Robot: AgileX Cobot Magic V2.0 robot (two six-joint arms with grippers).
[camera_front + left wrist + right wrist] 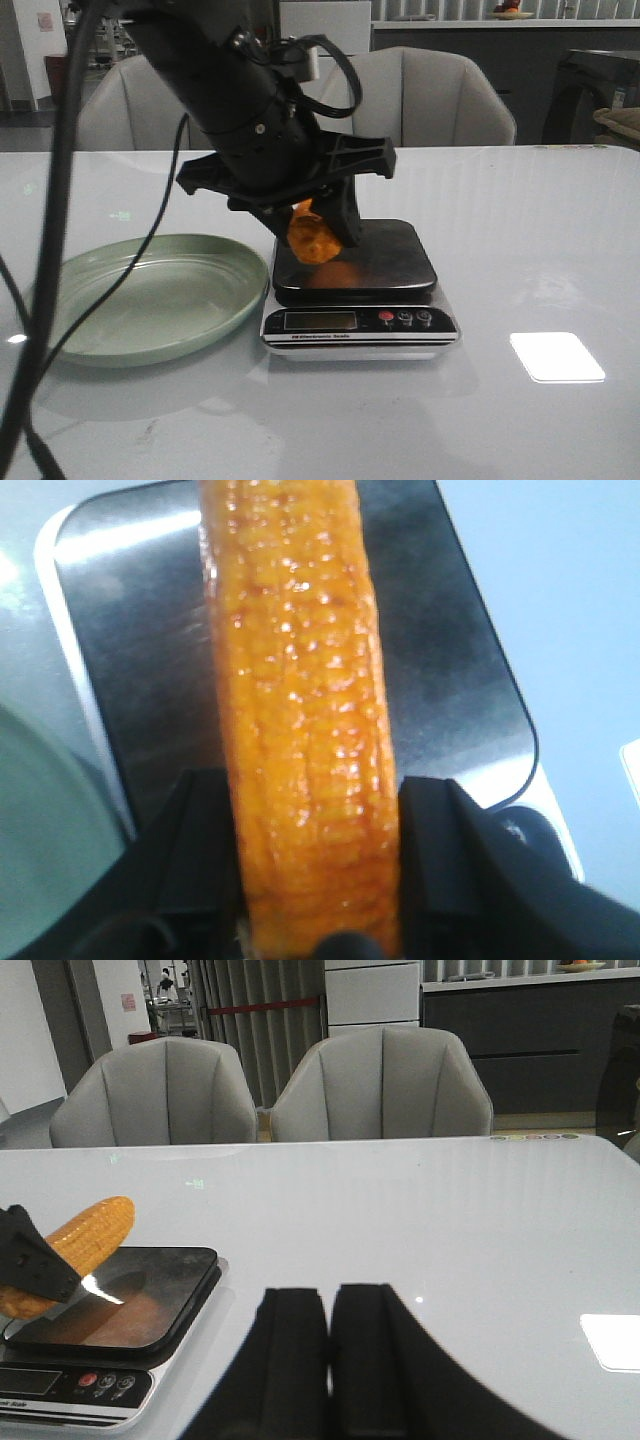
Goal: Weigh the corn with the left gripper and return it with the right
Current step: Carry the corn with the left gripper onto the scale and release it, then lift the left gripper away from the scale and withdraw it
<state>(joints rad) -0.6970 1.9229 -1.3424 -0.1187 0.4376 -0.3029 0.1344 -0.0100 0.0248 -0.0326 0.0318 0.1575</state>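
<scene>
Left hand (322, 222) angled down over scale (355, 262), releasing corn (300, 730) w/ tip raised; right hand (330, 1360) closed, empty.

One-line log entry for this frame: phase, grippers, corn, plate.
phase: placing on scale | left gripper: releasing corn | corn: tilted over scale, contact unclear | right gripper: shut, empty | plate: empty

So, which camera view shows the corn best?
The left wrist view: the corn fills it, kernels clear, between the fingers of the left gripper. In the front view the arm hides most of it; the right wrist view shows it small and partly hidden above the scale.
</scene>
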